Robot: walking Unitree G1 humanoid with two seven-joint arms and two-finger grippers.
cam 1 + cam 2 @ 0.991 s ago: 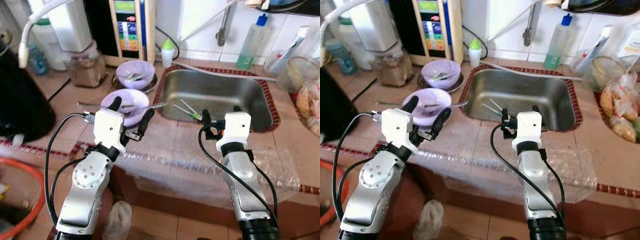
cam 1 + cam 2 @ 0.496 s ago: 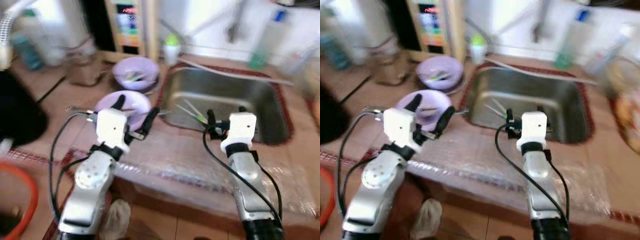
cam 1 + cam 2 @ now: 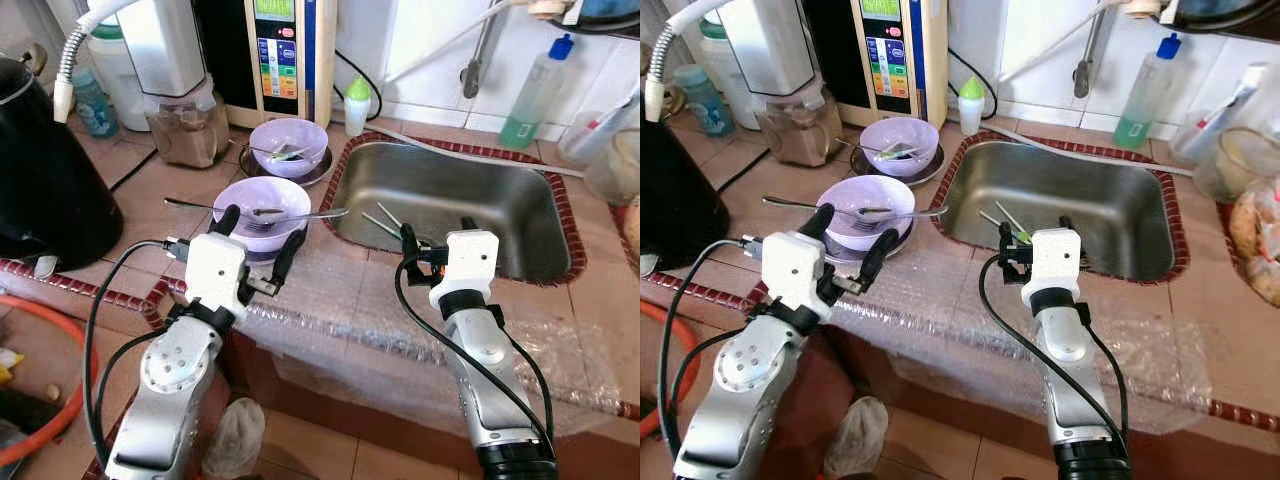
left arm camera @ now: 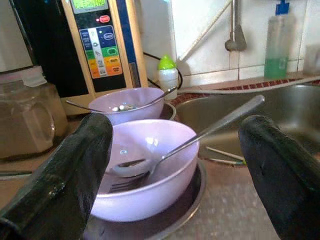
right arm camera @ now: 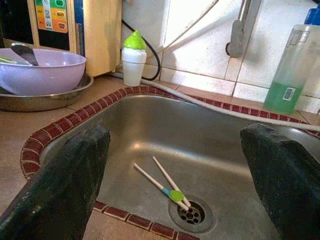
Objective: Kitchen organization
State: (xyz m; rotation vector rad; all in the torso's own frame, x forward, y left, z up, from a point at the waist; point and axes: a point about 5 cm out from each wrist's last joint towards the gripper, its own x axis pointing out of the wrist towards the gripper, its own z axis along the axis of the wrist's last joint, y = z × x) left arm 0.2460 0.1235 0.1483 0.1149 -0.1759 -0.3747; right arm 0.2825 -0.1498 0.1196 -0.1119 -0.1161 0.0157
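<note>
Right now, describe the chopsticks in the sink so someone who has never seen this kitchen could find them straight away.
Start at the steel sink set into the tiled counter, bordered with dark red tiles. On its floor, beside the round drain, lies a pair of thin white chopsticks, in front of the open right gripper. A green and blue band near the drain end marks them out from the metal spoon and fork in the lilac bowl on the counter.

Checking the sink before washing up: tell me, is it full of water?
No, the sink is dry, with two chopsticks lying on its bare steel bottom beside the open drain.
</note>
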